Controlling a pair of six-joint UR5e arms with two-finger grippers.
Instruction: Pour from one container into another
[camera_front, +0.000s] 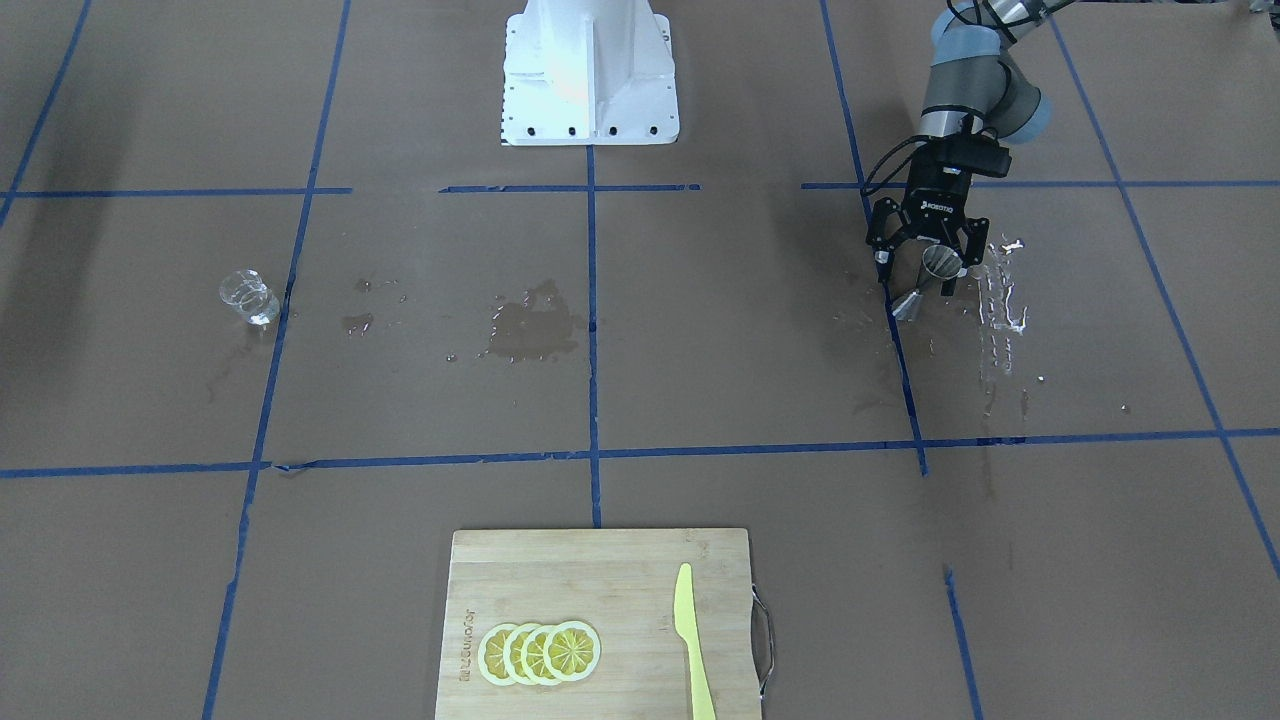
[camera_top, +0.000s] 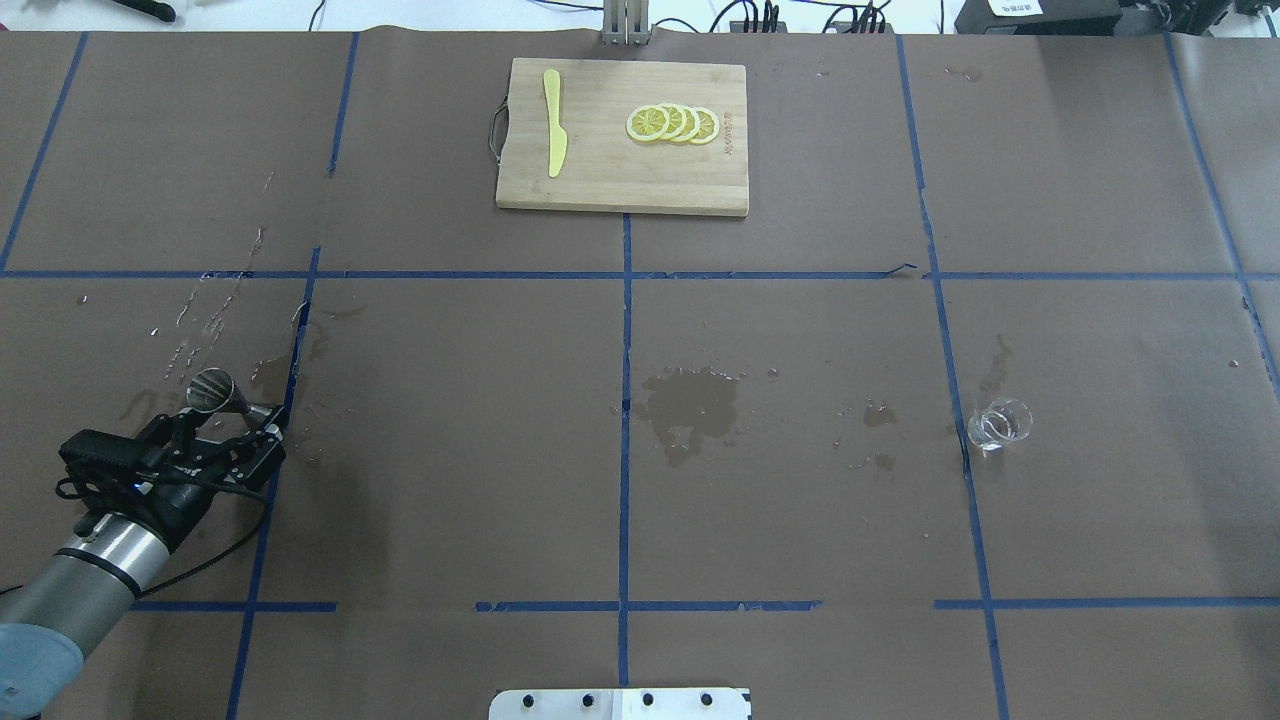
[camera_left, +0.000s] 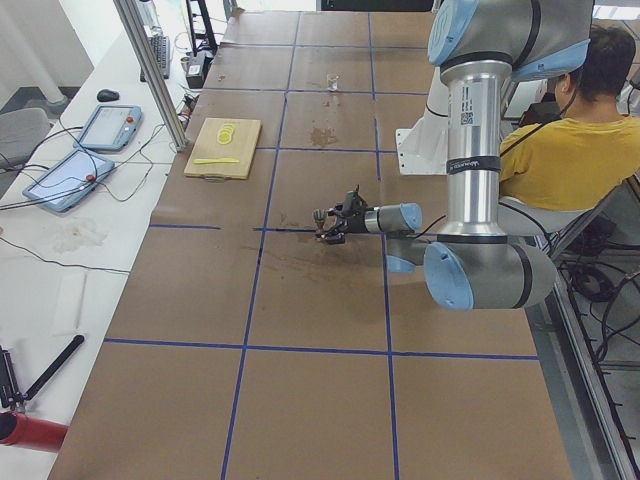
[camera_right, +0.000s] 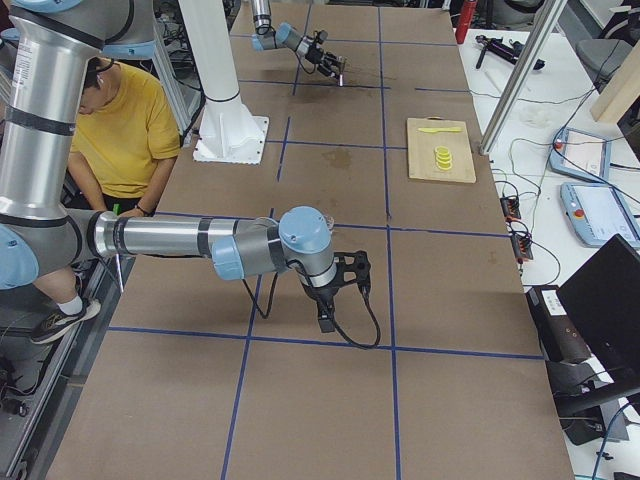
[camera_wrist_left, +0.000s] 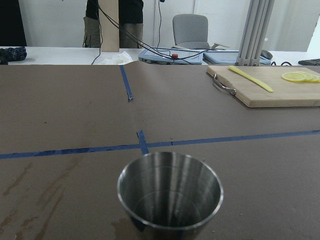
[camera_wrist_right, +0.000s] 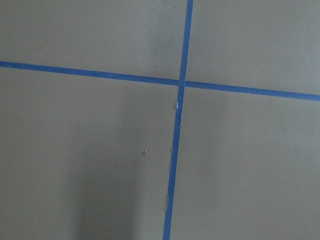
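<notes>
A steel jigger (camera_front: 938, 265) stands upright on the wet paper, its wide empty cup filling the lower middle of the left wrist view (camera_wrist_left: 170, 195). My left gripper (camera_front: 928, 275) lies level at table height with its fingers spread, open, and the jigger sits between them. A clear glass (camera_top: 998, 422) stands far off on the other side of the table (camera_front: 248, 297). My right gripper (camera_right: 325, 318) hangs low over the bare paper near the robot's right end; it is open.
A wooden cutting board (camera_top: 600, 185) holds lemon slices (camera_top: 672, 123) and a yellow knife (camera_top: 553, 135) at the far edge. A wet patch (camera_top: 690, 400) darkens the table's middle and droplets (camera_front: 1003, 300) lie beside the jigger. A person in yellow (camera_right: 125, 130) sits behind the robot base.
</notes>
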